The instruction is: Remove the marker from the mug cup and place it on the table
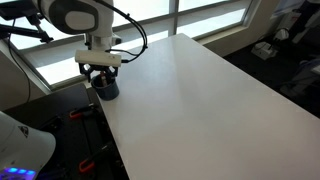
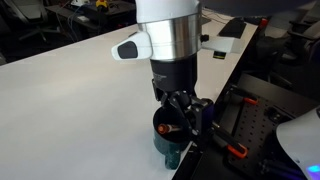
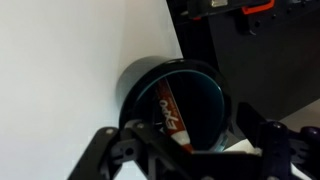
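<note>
White desk [image 1: 200, 90] by windows [image 1: 150, 18]; mug cup [image 1: 106, 90] at edge, marker [image 3: 172, 108] leaning inside. Gripper [image 3: 190, 150] hovers above, jaws apart. Centre over marker, descend straight, avoid rim, pinch firmly.

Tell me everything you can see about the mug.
The mug is a small, dark blue-grey cylinder with a glossy look, maybe ceramic, and a dark inside. A handle shows. It stands upright on the white table, close to its edge. A marker with a reddish label leans inside it. The gripper hangs right over its mouth, jaws open; whether it touches the rim I can't tell.
</note>
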Controlling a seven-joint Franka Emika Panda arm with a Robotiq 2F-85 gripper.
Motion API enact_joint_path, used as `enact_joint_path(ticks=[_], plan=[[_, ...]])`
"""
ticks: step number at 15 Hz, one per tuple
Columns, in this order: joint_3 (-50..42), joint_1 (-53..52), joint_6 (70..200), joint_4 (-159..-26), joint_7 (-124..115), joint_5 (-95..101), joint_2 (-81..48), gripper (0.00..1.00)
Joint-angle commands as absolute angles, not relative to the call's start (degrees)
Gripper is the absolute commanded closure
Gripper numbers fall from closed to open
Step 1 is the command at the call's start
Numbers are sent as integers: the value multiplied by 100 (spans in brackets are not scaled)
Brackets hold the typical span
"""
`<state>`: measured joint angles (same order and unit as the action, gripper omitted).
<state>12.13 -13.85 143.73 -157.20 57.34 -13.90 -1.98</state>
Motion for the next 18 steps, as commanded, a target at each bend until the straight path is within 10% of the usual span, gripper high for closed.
enact_joint_path(ticks=[1, 7, 11, 18], plan=[[1314, -1338, 14284, -15765, 5717, -1381, -65, 17], [1295, -1306, 14170, -15769, 5776, -1440, -55, 15], [1286, -1289, 14183, -15778, 5774, -1442, -63, 44], [1266, -1272, 13954, -15690, 5725, -1508, -35, 30]])
